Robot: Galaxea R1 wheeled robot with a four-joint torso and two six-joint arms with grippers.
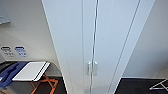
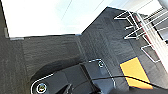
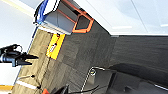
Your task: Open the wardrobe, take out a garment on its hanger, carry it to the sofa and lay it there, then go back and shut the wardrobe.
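Wardrobe, tall, white and shut, stands straight ahead and close, its two doors meeting at a vertical seam with the pair of small silver handles low down, upright on either side of it. Neither arm looks nearer, since both wrist cameras face dark carpet; the left gripper is open, but whether the right one is I cannot tell. Two small signs on the left wall seem to carry writing, too blurred to read.

Pale walls, dark carpet floor, orange-legged folding stand, yellow floor patch
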